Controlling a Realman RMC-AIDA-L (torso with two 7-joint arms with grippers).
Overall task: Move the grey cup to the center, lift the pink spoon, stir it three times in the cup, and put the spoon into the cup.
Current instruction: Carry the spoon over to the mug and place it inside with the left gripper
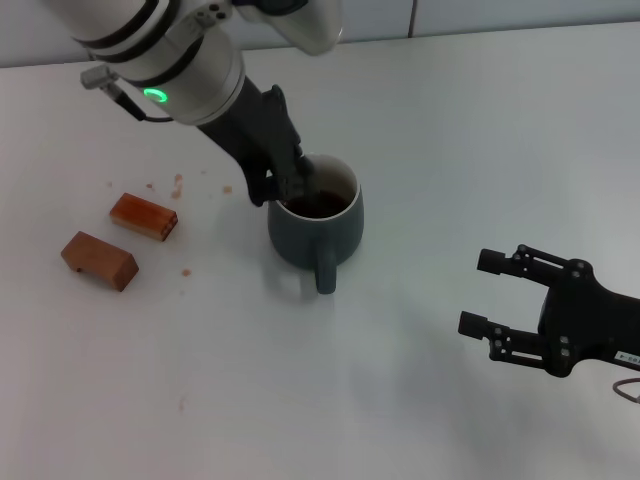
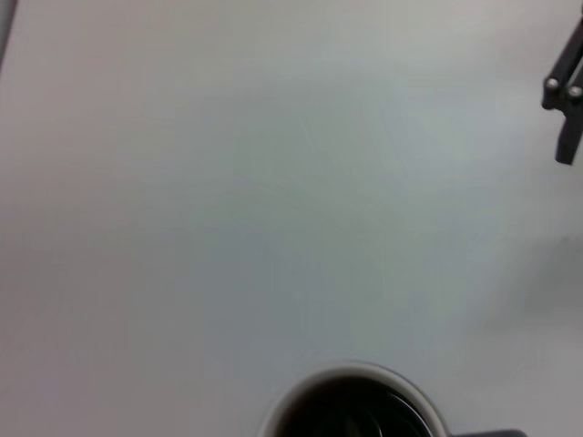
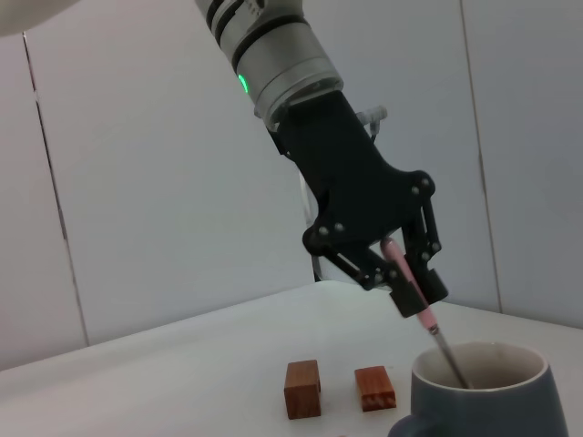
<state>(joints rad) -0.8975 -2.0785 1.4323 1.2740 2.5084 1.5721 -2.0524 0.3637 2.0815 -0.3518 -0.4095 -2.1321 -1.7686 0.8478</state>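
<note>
**Spoon in the mug, stirring in hand**

The grey cup (image 1: 316, 218) stands near the middle of the white table (image 1: 450, 120), handle toward the near edge, dark liquid inside. The left gripper (image 3: 410, 289) hangs over the cup's far-left rim, fingers pinched on the pale handle of the pink spoon (image 3: 412, 291); the spoon slants down, its thin metal neck passing inside the rim, the bowl hidden. The right gripper (image 1: 487, 293) hovers empty toward the table's near right corner, fingers spread. Two brown wooden blocks (image 1: 120, 238) lie side by side toward the left edge, well apart from the cup.

Judging from this, stirring is underway or about to end. Next comes circling without knocking the rim, then letting go so the spoon rests against the cup wall.
</note>
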